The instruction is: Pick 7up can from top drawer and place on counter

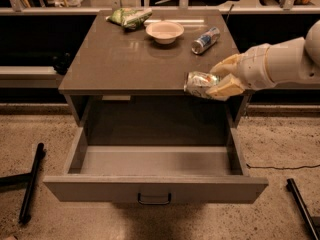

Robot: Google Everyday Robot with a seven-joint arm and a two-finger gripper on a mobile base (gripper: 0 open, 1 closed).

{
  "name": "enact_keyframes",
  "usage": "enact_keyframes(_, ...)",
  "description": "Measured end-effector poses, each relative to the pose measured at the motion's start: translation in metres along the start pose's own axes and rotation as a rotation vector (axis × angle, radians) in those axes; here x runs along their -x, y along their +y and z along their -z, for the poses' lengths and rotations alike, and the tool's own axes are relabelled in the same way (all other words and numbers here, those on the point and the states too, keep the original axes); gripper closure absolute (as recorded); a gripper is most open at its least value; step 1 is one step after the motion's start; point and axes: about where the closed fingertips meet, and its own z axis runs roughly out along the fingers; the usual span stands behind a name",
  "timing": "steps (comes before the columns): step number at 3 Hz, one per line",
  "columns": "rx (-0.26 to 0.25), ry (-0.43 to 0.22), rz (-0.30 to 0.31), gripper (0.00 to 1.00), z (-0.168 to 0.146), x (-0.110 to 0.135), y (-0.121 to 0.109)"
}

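My gripper [217, 79] comes in from the right and is shut on the 7up can [199, 84], a dented silvery can with green markings, held on its side. The can hangs at the height of the counter's front edge, at its right end, above the open top drawer [155, 161]. The drawer is pulled far out, its inside shows nothing in it, and its front panel carries a small dark bar handle [154, 199]. The counter [125, 54] is a smooth grey-brown slab.
At the back of the counter lie a green snack bag [129, 17], a pale bowl [164, 31] and a slim blue-and-silver can [205, 39] on its side. Black legs of some stand lie on the floor at left [31, 181] and right [301, 206].
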Motion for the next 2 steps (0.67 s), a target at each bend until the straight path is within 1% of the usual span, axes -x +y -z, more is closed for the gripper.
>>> enact_keyframes(1, -0.040, -0.024, 0.011, 1.00, 0.001, 0.016, -0.029)
enact_keyframes(2, -0.054, -0.034, 0.001, 1.00, -0.009, 0.021, -0.054)
